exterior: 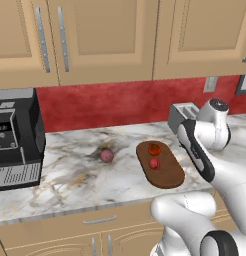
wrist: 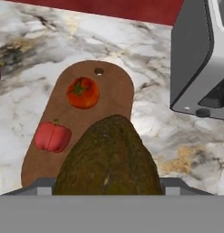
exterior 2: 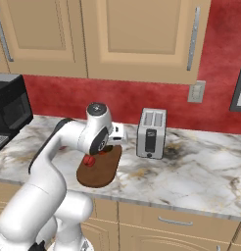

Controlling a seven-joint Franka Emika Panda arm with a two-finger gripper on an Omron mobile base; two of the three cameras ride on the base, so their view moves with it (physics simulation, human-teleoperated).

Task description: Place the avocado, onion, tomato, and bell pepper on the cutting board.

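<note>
While I held the claw point(wrist: 108, 189) closed around the avocado point(wrist: 108, 159), the fruit hung directly between its fingers, above the near end of the cutting board point(wrist: 113, 86). The board's long axis ran away from the claw toward the red wall, so the drop lay straight below, in my judgement. The tomato point(wrist: 83, 92) sat near the board's far end, the bell pepper point(wrist: 52, 136) nearer, both left of the avocado. The toaster point(wrist: 200, 59) stood just beside the board on the right. The left base view alone showed the onion point(exterior: 106, 156) whole, off the board on the table point(exterior: 70, 180), well apart to the left.
</note>
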